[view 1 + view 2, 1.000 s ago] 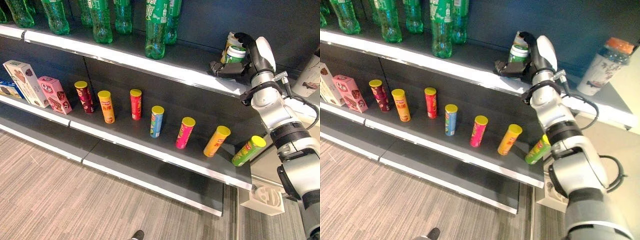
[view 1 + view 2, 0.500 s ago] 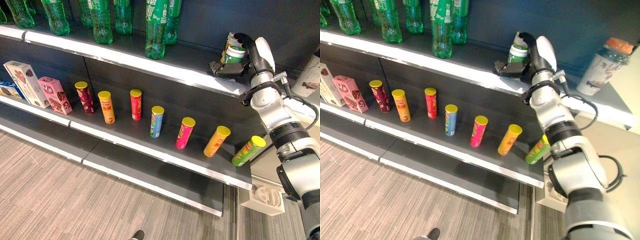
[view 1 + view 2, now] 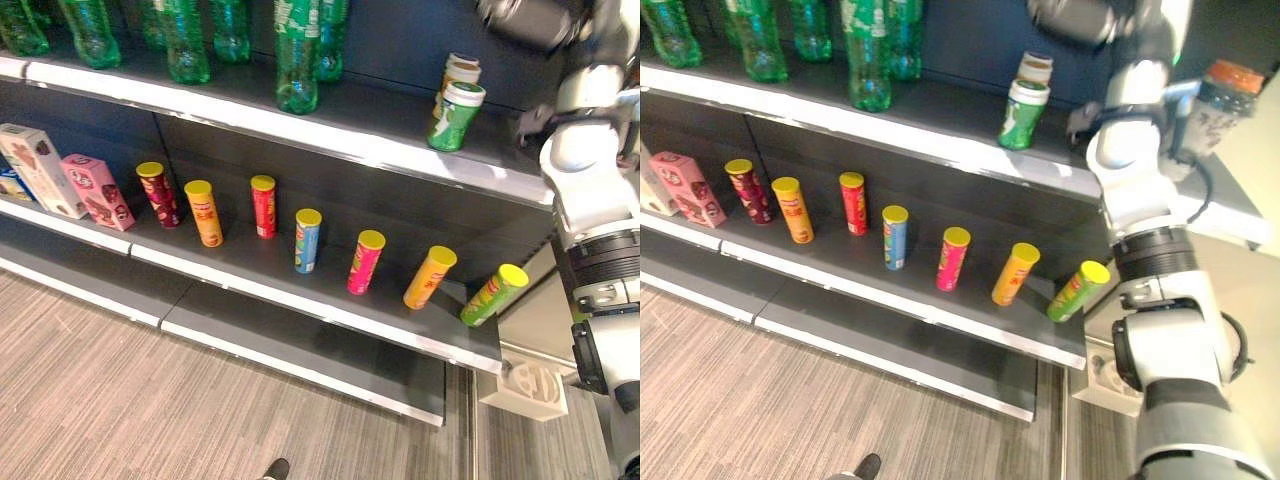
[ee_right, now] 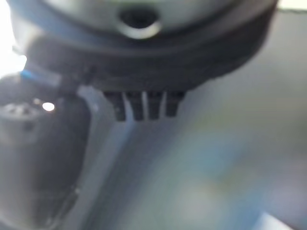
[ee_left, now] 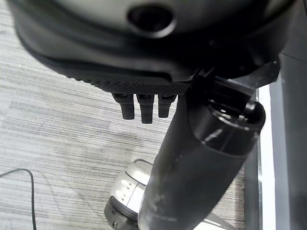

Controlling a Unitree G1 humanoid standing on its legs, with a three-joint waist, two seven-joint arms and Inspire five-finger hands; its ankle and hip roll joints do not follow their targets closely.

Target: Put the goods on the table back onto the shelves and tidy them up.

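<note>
A green can with a white lid (image 3: 455, 115) stands tilted on the upper shelf (image 3: 330, 140), with a second, paler can (image 3: 461, 71) right behind it. My right hand (image 3: 525, 16) is raised above and to the right of both cans, apart from them. In the right wrist view its fingers (image 4: 144, 106) are straight with nothing in them. My left hand (image 5: 144, 108) hangs over the grey floor, its fingers relaxed and its thumb (image 5: 201, 158) free, holding nothing.
Green bottles (image 3: 297, 55) line the upper shelf's left part. Several coloured tubes (image 3: 307, 240) lean in a row on the middle shelf (image 3: 300, 300), and boxes (image 3: 95, 190) stand at its left end. An orange-capped bottle (image 3: 1218, 100) stands far right. A shoe (image 3: 272, 468) shows on the floor.
My right hand has let go of the green can and risen up and away from it. The can stays on the upper shelf. The camera has shifted slightly.
</note>
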